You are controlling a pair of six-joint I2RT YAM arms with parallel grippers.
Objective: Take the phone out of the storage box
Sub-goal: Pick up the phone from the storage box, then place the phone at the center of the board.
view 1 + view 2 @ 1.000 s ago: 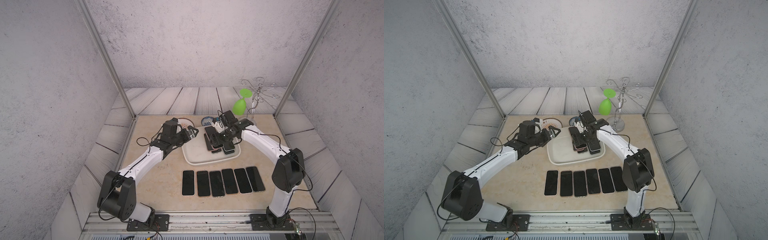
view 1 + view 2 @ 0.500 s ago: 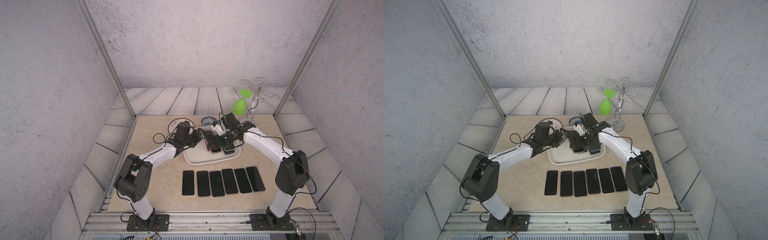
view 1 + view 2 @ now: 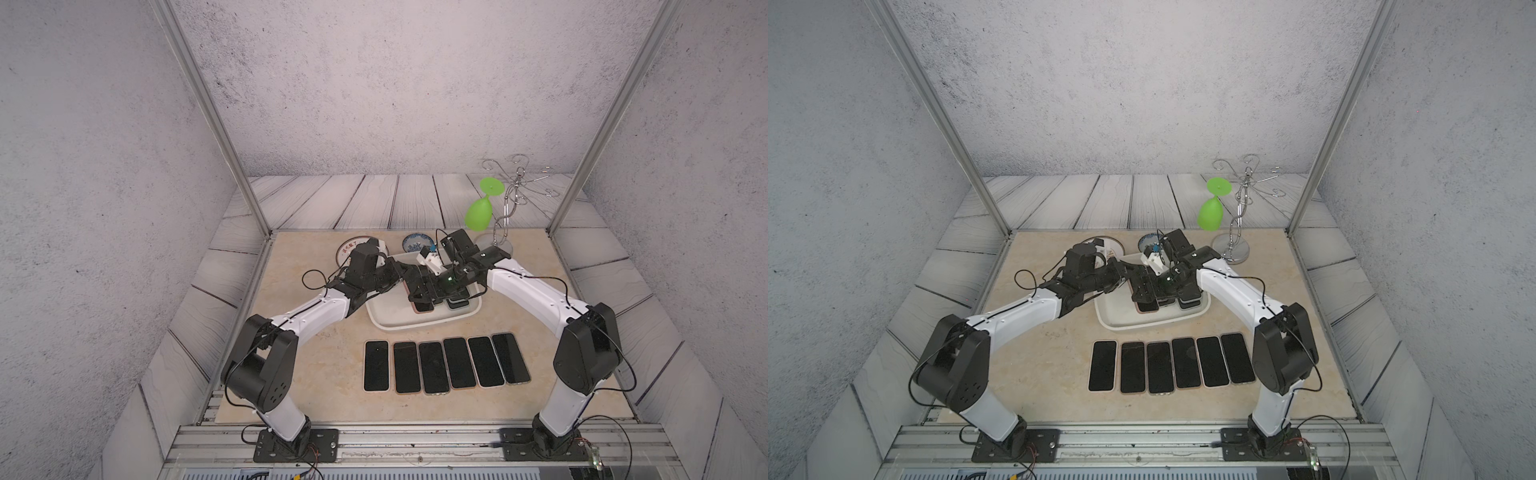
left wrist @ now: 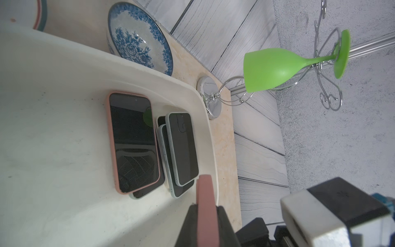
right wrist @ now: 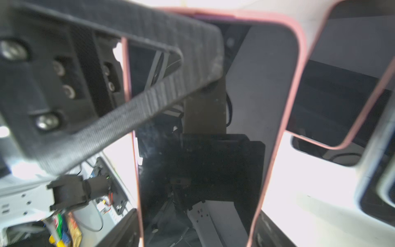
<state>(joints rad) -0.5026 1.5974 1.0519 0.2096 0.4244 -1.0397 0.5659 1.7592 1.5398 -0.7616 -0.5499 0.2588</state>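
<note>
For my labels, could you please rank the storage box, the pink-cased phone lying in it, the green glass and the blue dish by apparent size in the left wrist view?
1. storage box
2. pink-cased phone
3. green glass and blue dish: alike; the glass is farther away, so unranked.

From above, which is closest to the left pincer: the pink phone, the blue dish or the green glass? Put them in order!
1. pink phone: pinched in the left pincer, over the storage box.
2. blue dish: just behind the box.
3. green glass: hanging farther back, to the right.
</note>
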